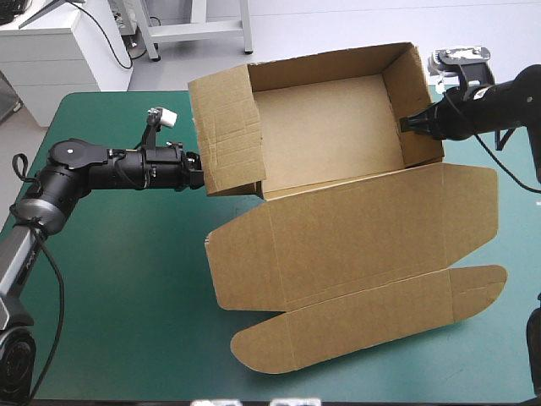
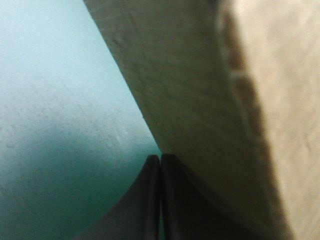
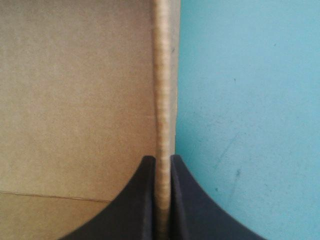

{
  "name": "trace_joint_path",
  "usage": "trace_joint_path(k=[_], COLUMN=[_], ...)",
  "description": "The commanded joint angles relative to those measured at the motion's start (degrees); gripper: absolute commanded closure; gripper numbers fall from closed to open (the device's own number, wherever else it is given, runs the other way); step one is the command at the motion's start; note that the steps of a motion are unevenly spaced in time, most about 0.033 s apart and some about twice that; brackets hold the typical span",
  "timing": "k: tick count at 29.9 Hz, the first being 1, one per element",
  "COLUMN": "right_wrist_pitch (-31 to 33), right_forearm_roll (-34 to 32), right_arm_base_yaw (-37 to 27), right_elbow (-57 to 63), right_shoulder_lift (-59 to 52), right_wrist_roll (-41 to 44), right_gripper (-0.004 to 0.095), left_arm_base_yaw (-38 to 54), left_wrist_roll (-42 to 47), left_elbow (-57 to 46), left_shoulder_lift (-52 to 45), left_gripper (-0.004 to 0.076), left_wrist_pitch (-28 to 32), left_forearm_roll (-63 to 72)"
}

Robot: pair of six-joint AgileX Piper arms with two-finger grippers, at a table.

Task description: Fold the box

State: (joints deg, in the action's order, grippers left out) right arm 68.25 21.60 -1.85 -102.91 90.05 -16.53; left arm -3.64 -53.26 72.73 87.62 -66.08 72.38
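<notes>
Now the brown box [image 1: 338, 127] is standing as an open tray on the far half of the table, right of centre, with its far wall rising close to the table's far edge. Its lid [image 1: 355, 228] is lying flat on the near side, and the long round-ended flap [image 1: 363, 326] is reaching toward the near edge without touching it.

The left gripper [image 1: 201, 173] is coming in level from the left and sitting at the near end of the tray's left wall [image 1: 224, 135]. In the left wrist view its black fingers are meeting [image 2: 160, 162] in a point with nothing between them. The brown board [image 2: 200, 100] is running just beside them on one side, and the teal-green cover [image 2: 60, 100] is lying bare on the other.

The right gripper [image 1: 407, 125] is reaching in from the right at the tray's right wall [image 1: 414, 93]. In the right wrist view its fingers are pinching [image 3: 161, 162] the top edge of that wall [image 3: 161, 75]. The board is showing between them, with the tray's inside on one side and the bare cover [image 3: 250, 100] on the other.

Open teal-green cover [image 1: 118, 279] is spreading wide to the left of the lid and near the left arm. On the right, the lid's corner is lying close to the table's right edge, leaving little room there.
</notes>
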Motion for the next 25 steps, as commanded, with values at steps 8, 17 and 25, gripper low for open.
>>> trace_joint_path(k=[8, 17, 25], right_wrist_pitch=[-2.6, -2.5, -2.8], right_forearm_roll=[0.6, 1.1, 1.7], right_arm_base_yaw=[0.0, 0.0, 1.3], right_elbow=[-1.7, -1.7, -1.7], right_shoulder_lift=[-2.6, -2.6, -2.6], right_wrist_roll=[0.8, 1.0, 1.0], right_gripper=[0.0927, 0.0927, 0.0927], left_arm_base_yaw=[-0.2, -0.2, -0.2], left_wrist_roll=[-3.6, -3.8, -5.5], left_elbow=[1.9, 2.5, 2.5], left_shoulder_lift=[-2.1, -2.2, -2.2], left_gripper=[0.0719, 0.0598, 0.0257], left_wrist_pitch=[-4.8, -5.5, -5.6], left_forearm_roll=[15.2, 16.3, 19.9])
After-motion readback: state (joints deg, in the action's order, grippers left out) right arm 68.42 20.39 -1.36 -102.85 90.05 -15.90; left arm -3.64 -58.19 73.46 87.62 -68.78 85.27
